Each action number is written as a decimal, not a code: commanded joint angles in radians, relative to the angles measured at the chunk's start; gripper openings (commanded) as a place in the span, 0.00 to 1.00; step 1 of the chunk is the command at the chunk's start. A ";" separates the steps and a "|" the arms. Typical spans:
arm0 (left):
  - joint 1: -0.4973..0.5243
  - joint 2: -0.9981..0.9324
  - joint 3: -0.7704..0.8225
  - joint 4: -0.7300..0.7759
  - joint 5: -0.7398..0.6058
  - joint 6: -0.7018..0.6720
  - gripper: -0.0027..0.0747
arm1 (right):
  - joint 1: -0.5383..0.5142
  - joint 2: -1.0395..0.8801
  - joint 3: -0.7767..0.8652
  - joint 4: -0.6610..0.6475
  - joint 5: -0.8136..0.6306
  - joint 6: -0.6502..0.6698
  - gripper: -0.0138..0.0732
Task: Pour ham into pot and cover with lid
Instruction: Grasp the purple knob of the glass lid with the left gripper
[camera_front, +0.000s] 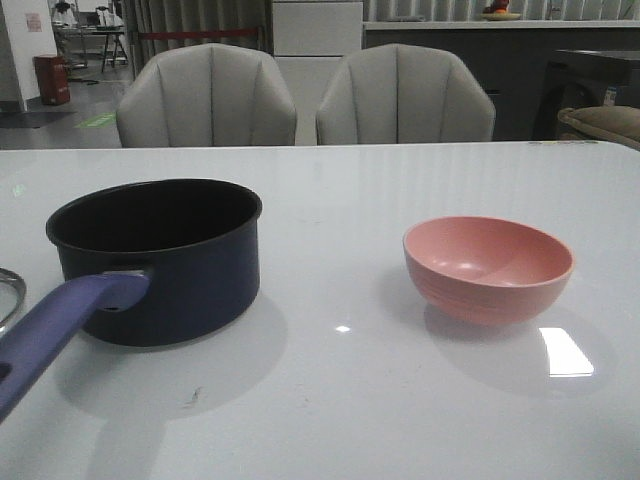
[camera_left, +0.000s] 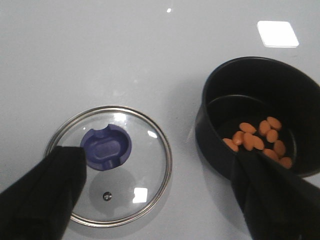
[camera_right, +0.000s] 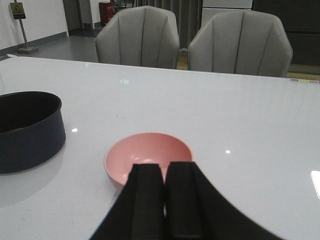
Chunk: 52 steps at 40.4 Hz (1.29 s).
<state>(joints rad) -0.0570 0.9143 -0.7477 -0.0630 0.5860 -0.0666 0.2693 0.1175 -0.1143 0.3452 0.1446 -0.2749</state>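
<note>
Ham, a cluster of orange pieces, lies inside the pot, at nine o'clock from the pink bowl. Lid rests flat on the table beside the pot, under the left gripper, jaws spread wide, holding nothing. Right gripper looks closed and seemingly empty.

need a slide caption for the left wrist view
Open left tool above the glass lid lying on the table, beside the pot already holding orange ham pieces.

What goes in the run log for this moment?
ham: in pot | bowl: empty | lid: on table, off pot | left gripper: open above lid | right gripper: shut
</note>
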 joint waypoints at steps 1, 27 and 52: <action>0.043 0.092 -0.082 -0.023 0.009 -0.013 0.85 | 0.003 0.011 -0.028 0.005 -0.074 -0.008 0.34; 0.116 0.628 -0.386 0.025 0.263 -0.013 0.84 | 0.003 0.011 -0.028 0.005 -0.074 -0.008 0.34; 0.122 0.782 -0.464 0.047 0.304 -0.013 0.85 | 0.003 0.011 -0.028 0.005 -0.074 -0.008 0.34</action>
<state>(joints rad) 0.0574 1.7171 -1.1807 -0.0186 0.9054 -0.0712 0.2693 0.1175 -0.1143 0.3452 0.1446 -0.2749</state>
